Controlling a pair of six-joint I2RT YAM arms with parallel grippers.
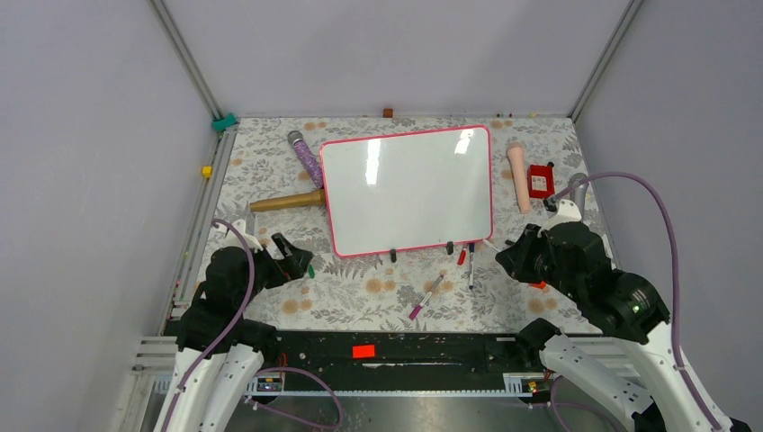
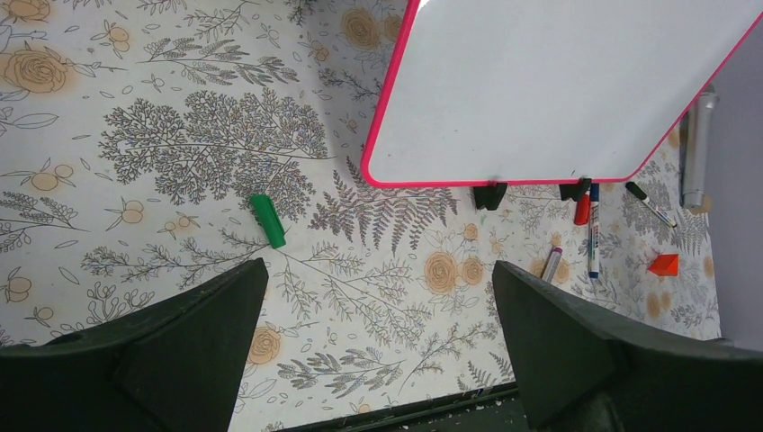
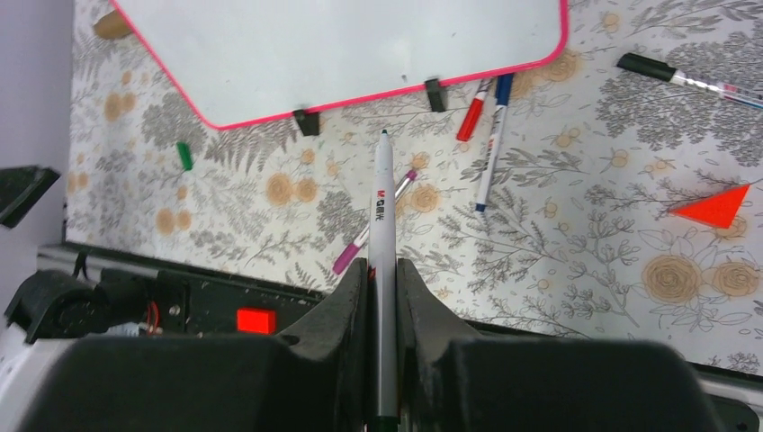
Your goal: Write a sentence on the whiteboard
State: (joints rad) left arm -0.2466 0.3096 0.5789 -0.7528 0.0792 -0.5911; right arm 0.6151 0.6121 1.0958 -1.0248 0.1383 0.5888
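Between the right claw's (image 3: 382, 279) tightly closed jaws sits a slim white marker pen (image 3: 383, 202), its tip aimed ahead at the large glossy white pink-framed whiteboard (image 3: 342, 54) on the floral counter (image 3: 585, 243). Ahead-right of the left claw (image 2: 378, 297), which gapes wide and empty, is that whiteboard.

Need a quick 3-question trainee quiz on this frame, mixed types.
1. True or false: the whiteboard already has writing on it.
2. Which arm holds the pen? A) left B) right C) neither
3. Fill in: the green cap lies on the table nearest the ____ arm.

Key
1. False. The board is blank.
2. B. The right gripper is shut on the pen, tip pointing toward the board; the left gripper is open and empty.
3. Left.
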